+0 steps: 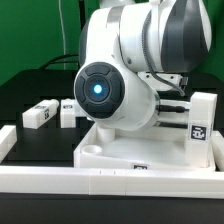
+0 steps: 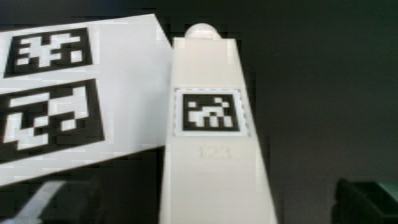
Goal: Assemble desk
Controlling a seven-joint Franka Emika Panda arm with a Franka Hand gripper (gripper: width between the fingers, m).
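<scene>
In the wrist view a long white leg (image 2: pixel 210 130) with a black-and-white tag lies on the dark table and runs between my fingers. My gripper (image 2: pixel 210 205) is open around it, with a dark gap between the leg and each fingertip (image 2: pixel 43 205). In the exterior view the white tabletop (image 1: pixel 125 152) lies low in the middle, under the arm. One leg (image 1: pixel 201 127) stands upright at its right end. Two more legs (image 1: pixel 40 115) (image 1: pixel 68 111) lie on the table at the exterior view's left. The arm's body hides my gripper in that view.
The marker board (image 2: pixel 63 90) lies flat right beside the leg in the wrist view. A long white border rail (image 1: pixel 100 186) runs along the front of the exterior view, and another short rail piece (image 1: pixel 8 142) is at its left.
</scene>
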